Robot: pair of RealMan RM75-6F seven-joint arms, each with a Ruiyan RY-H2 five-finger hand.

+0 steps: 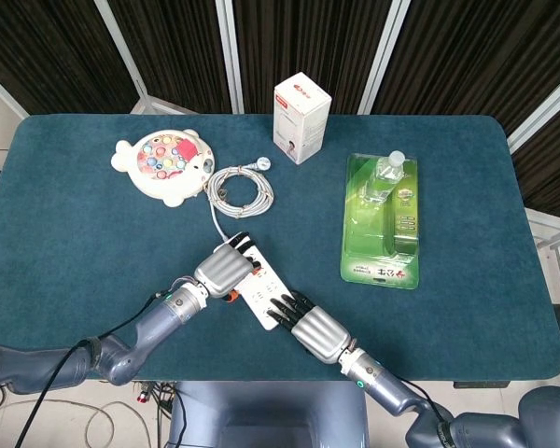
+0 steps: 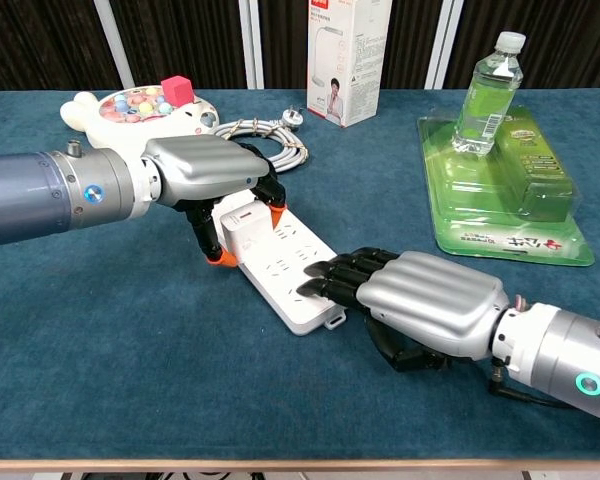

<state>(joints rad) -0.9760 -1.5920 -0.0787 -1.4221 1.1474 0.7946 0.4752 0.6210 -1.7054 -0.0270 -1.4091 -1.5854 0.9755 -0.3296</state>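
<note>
A white power strip point(image 1: 259, 291) point(image 2: 282, 264) lies slantwise near the table's front edge. A white plug block point(image 2: 245, 222) sits on its far end. My left hand point(image 1: 222, 269) point(image 2: 200, 170) is over that end, and its orange-tipped fingers point(image 2: 277, 210) pinch the block from both sides. My right hand point(image 1: 308, 327) point(image 2: 425, 295) lies palm down at the near end. Its dark fingertips point(image 2: 325, 280) press on top of the strip and it holds nothing. The head view hides the plug block under my left hand.
The strip's coiled white cable point(image 1: 240, 189) point(image 2: 268, 138) lies behind it. A fish-shaped toy point(image 1: 163, 163) point(image 2: 130, 105) sits at the back left and a white carton point(image 1: 301, 117) point(image 2: 348, 60) at the back middle. A green tray point(image 1: 381, 252) point(image 2: 520, 215) with a water bottle point(image 1: 388, 174) point(image 2: 485, 95) is on the right.
</note>
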